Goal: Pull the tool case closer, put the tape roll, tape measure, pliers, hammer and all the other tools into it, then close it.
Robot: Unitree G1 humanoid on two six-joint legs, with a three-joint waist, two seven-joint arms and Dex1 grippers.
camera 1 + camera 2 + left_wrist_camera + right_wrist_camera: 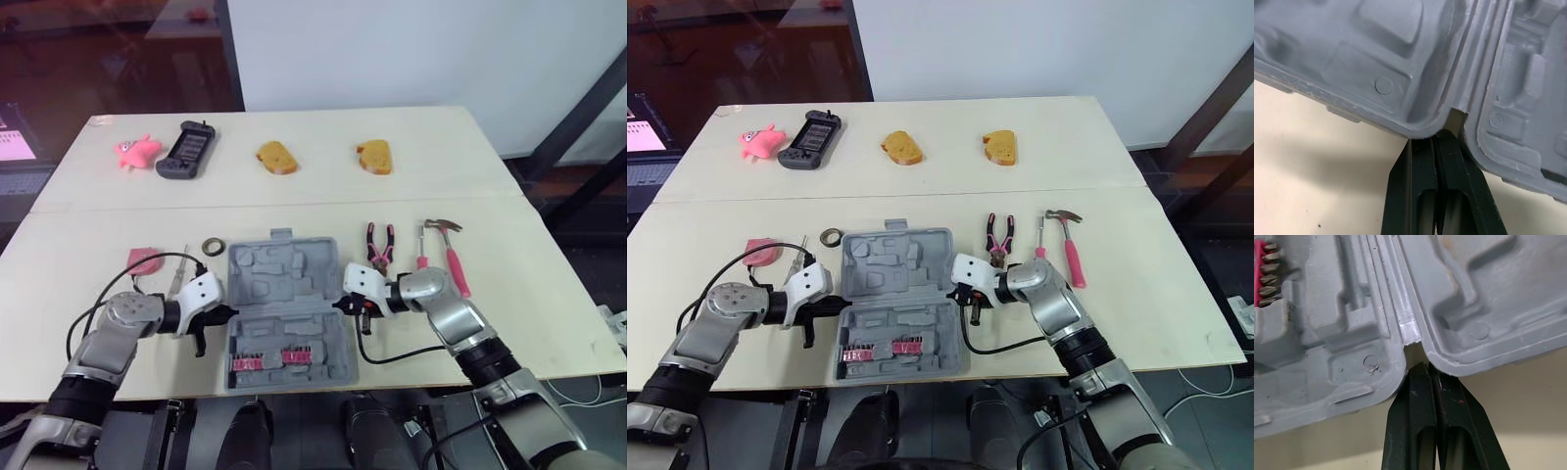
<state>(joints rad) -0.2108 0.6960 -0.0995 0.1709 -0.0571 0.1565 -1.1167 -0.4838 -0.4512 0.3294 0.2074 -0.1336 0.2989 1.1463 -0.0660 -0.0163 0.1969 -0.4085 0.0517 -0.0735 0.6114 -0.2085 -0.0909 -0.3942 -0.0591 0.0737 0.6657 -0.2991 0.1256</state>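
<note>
Cream tabletop [549, 313] | open tool case [290, 313] is flanked at its hinge ends by left end effector [228, 313] and right end effector [341, 305] | both are closed on nothing.

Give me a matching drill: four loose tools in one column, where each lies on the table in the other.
1 hammer
2 pliers
3 tape roll
4 tape measure

A beside the far left corner of the case
B rightmost tool
C between case and hammer
D leftmost tool

Pairs: 1-B, 2-C, 3-A, 4-D
</note>
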